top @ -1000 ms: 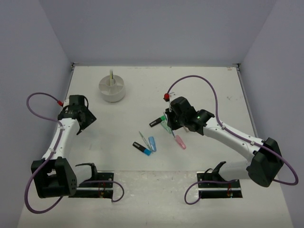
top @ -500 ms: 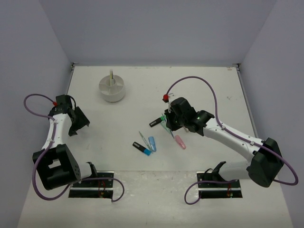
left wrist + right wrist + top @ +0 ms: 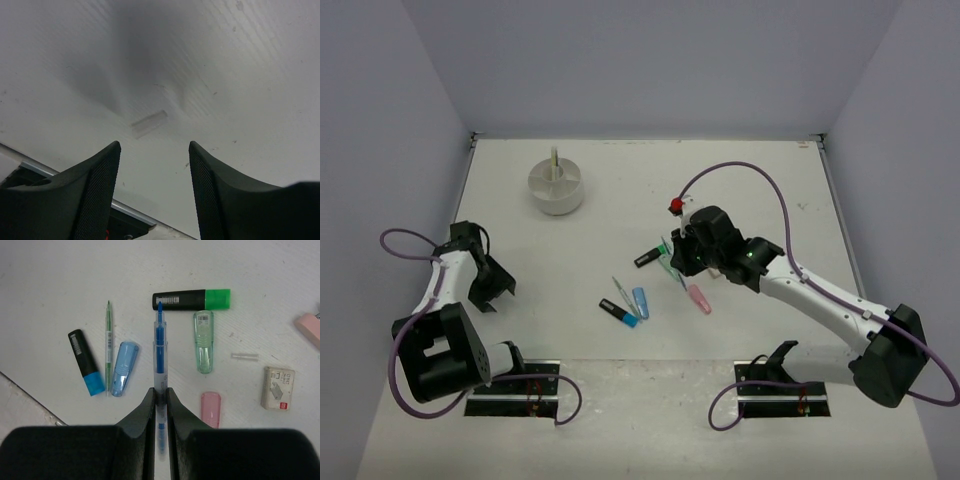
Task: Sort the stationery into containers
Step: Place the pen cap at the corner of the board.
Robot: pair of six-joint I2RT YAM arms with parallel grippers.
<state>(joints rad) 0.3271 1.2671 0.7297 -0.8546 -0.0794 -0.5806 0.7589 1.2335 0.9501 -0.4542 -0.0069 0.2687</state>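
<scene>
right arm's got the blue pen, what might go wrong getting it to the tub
1. The right gripper pinches the blue pen near its middle, with both ends sticking out. It may pivot or slip during the carry.
2. The white tub sits far across the table, and a yellow stick sticks up out of it. The pen's free ends could knock the stick or catch the rim on the way in.

table (image 3: 770, 180): white, matte, faintly scuffed | back wall (image 3: 650, 60): plain pale lavender | side walls (image 3: 380, 120): same colour | light: even, soft shadows
</scene>
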